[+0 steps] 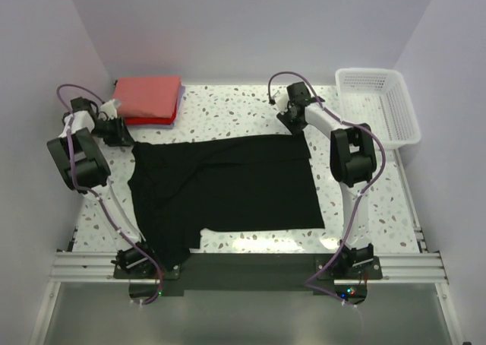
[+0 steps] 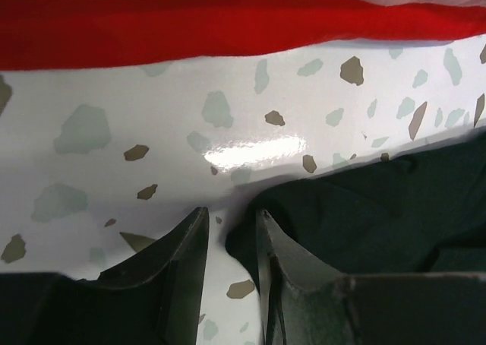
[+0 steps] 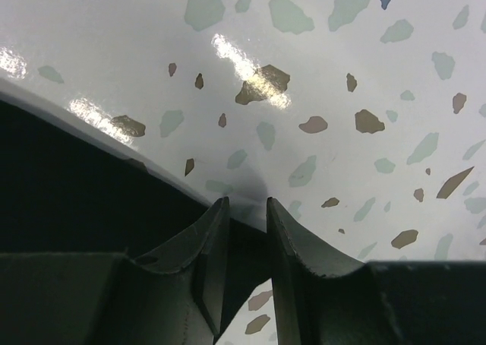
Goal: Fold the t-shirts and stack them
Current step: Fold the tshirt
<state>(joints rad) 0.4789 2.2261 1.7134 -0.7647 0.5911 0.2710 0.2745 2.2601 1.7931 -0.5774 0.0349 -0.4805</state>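
A black t-shirt (image 1: pixel 235 181) lies spread across the middle of the table, its left side bunched and folded toward the front. My left gripper (image 1: pixel 127 136) is low at its back left corner. In the left wrist view that gripper (image 2: pixel 231 210) is open, with the cloth's edge (image 2: pixel 380 208) beside the right finger and bare table in the gap. My right gripper (image 1: pixel 300 131) is at the back right corner. In the right wrist view it (image 3: pixel 247 201) stands slightly open, and the shirt's corner (image 3: pixel 68 178) lies flat between the fingers. Folded coral-red t-shirts (image 1: pixel 148 96) are stacked at the back left.
A white lattice basket (image 1: pixel 377 106) stands at the back right. A thin purple edge (image 1: pixel 181 94) shows on the right side of the red stack (image 2: pixel 228 26). White walls close in the speckled table on three sides.
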